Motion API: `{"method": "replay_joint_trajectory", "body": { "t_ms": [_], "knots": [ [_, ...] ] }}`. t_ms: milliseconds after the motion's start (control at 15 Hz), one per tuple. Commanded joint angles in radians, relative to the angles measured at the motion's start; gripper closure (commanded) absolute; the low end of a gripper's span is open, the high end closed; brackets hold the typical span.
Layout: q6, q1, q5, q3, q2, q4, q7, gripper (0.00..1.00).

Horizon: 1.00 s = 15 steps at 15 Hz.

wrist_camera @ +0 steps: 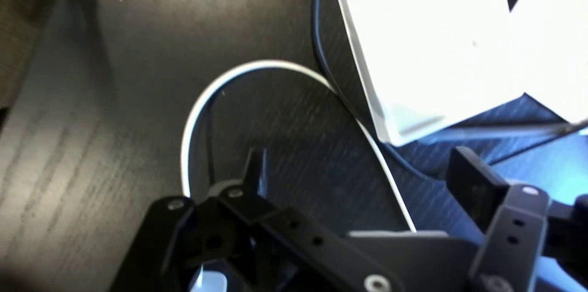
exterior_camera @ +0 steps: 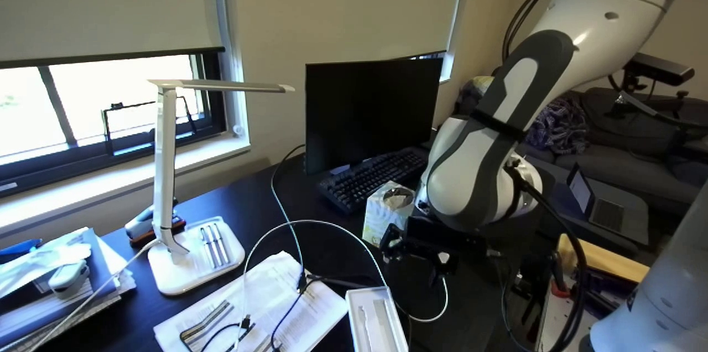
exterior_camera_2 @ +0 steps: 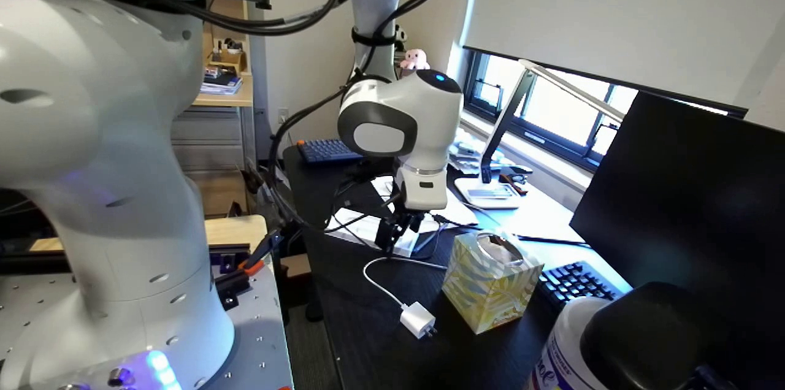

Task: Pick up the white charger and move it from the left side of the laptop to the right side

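The white charger (exterior_camera_2: pixel 417 319) lies on the black desk in an exterior view, prongs toward the camera, with its white cable (exterior_camera_2: pixel 375 279) curving away behind. My gripper (exterior_camera_2: pixel 392 238) is above the desk, behind the charger and apart from it. In the wrist view the gripper (wrist_camera: pixel 360 163) has its fingers wide apart with nothing held; the white cable (wrist_camera: pixel 194 120) loops over the desk below. A pale corner (wrist_camera: pixel 213 281) at the bottom may be the charger. In an exterior view the gripper (exterior_camera: pixel 410 268) mostly hides the charger. A laptop (exterior_camera: pixel 607 213) stands on a separate table in the background.
A tissue box (exterior_camera_2: pixel 490 282) stands beside the charger. A white open box (exterior_camera: pixel 376 319), papers (exterior_camera: pixel 298 291) and dark cables lie near the gripper. A monitor (exterior_camera: pixel 370 114), keyboard (exterior_camera: pixel 376 175) and desk lamp (exterior_camera: pixel 166 164) stand further back. A white canister (exterior_camera_2: pixel 567 347) is close to a camera.
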Motion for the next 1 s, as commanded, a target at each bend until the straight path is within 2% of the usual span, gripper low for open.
{"method": "replay_joint_trajectory", "body": {
  "t_ms": [0, 67, 333, 600, 933],
  "knots": [
    [-0.227, -0.138, 0.185, 0.126, -0.135, -0.049, -0.165, 0.0],
    [-0.24, -0.102, 0.158, 0.06, -0.09, -0.005, -0.156, 0.0],
    [-0.149, -0.085, 0.128, -0.028, -0.042, -0.007, -0.134, 0.0],
    [-0.1, -0.045, 0.089, -0.146, 0.037, -0.008, -0.139, 0.0],
    [0.006, 0.024, 0.142, -0.244, 0.132, -0.008, -0.19, 0.0]
  ]
}}
